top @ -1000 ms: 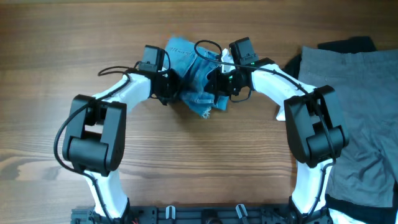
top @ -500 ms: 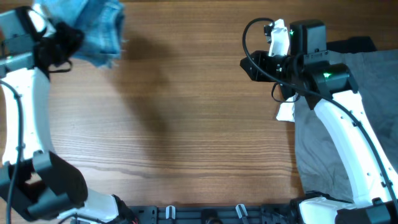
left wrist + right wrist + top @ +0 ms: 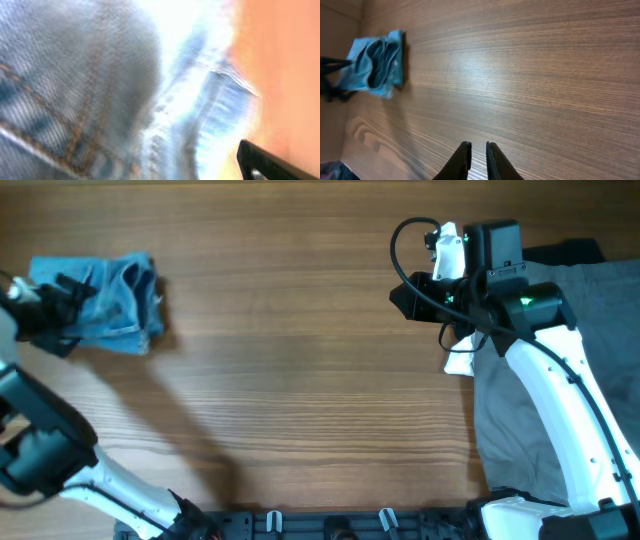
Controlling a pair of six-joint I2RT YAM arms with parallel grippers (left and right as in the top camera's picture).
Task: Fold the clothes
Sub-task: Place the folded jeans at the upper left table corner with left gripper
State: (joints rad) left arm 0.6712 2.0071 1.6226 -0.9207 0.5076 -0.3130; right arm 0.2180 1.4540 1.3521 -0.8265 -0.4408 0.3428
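Grey trousers (image 3: 590, 350) lie at four o'clock on the wooden bench (image 3: 300, 410), and beside them the right pincer (image 3: 476, 149) hangs with fingers almost together, gripping nothing. Farther off at ten o'clock the bundled light-blue jeans (image 3: 115, 305) rest on the bench, the left pincer (image 3: 60, 312) at their edge; it is wide open.

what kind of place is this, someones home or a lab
Probably a robot lab bench, not a home: a left arm and right arm are mounted at the edge of a wooden table, with bundled light-blue jeans on one side and grey trousers heaped on the other.
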